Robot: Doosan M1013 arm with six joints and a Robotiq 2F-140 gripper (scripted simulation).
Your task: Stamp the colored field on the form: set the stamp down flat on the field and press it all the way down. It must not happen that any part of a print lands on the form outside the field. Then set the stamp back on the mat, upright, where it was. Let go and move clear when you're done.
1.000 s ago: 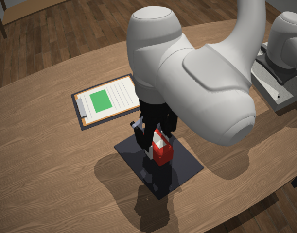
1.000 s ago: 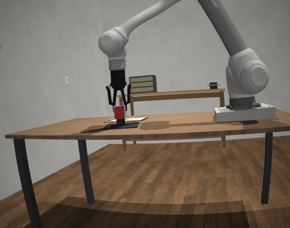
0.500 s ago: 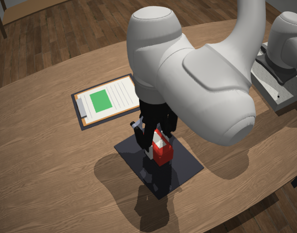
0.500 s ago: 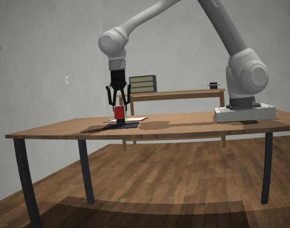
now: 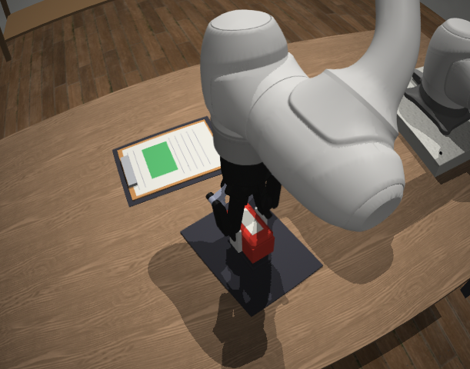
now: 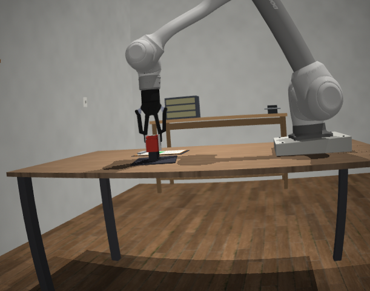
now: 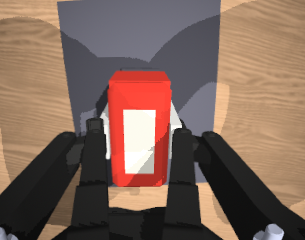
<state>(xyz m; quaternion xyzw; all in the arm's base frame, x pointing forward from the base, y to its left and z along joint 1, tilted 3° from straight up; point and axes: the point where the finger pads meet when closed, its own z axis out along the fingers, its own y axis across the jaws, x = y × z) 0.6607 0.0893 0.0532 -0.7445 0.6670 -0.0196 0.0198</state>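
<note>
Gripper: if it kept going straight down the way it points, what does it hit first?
The stamp it is already shut on; the gripper would push it into the mat it seems to stand on.

the arm (image 5: 306,119) hides the clipboard's (image 5: 125,181) right end; fingers hide the stamp's (image 7: 139,135) sides.
</note>
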